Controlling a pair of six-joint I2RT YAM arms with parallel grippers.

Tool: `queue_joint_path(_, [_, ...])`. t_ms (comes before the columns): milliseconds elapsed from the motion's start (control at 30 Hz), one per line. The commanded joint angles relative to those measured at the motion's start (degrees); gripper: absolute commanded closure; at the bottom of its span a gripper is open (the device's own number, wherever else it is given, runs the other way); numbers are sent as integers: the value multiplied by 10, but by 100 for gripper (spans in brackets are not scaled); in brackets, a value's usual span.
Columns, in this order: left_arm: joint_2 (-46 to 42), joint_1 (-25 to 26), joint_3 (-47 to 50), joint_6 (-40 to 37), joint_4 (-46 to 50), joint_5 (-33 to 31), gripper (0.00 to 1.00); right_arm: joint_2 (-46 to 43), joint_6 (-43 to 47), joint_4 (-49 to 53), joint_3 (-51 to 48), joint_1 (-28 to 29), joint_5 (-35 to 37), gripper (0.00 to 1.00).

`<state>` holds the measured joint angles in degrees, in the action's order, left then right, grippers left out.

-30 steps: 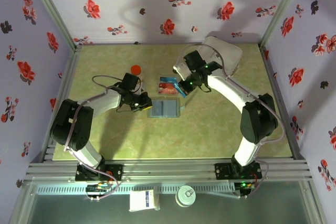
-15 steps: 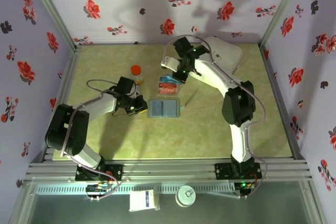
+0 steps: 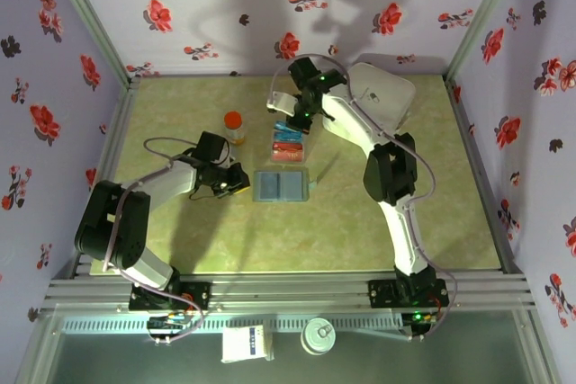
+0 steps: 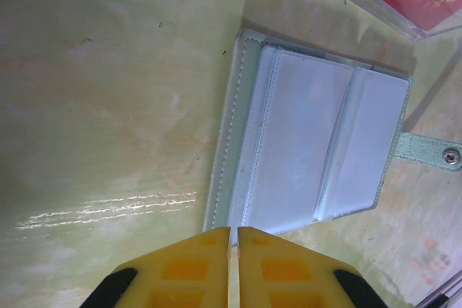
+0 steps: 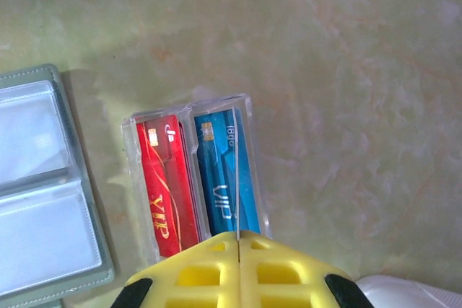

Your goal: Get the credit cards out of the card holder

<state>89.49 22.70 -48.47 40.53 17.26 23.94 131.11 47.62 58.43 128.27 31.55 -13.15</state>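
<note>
Depositing into clear box [image 5: 128, 192], right claw [image 5: 238, 234] pinching an edge-on card [image 5: 237, 164], left claw [image 4: 233, 230] pressed together near card holder [image 4: 310, 149]; next: release

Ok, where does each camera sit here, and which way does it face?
Top external: above, behind the bases, facing down on the table; both arms, left gripper and right gripper show.
Left wrist: faces down past its yellow fingers at the open card holder.
Right wrist: faces down past its fingers at credit cards in a clear box.
Shared: holder and box.
</note>
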Motion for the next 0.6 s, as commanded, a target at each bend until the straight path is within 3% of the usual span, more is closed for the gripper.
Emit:
queue_joint_path(0, [-10,-7,8,-2,12,-7,90,22,19,13,24,0,-2,100])
queue_joint_path(200, [-3,-10,6,-3,12,-6,90,38,18,11,23,0,6,99])
queue_joint_path(333, [0,-10,3,-4,13,-5,90,38,13,6,24,0,17,86])
queue_joint_path(567, [4,-10,-3,-6,12,-2,92,4,-10,-6,12,0,35,83])
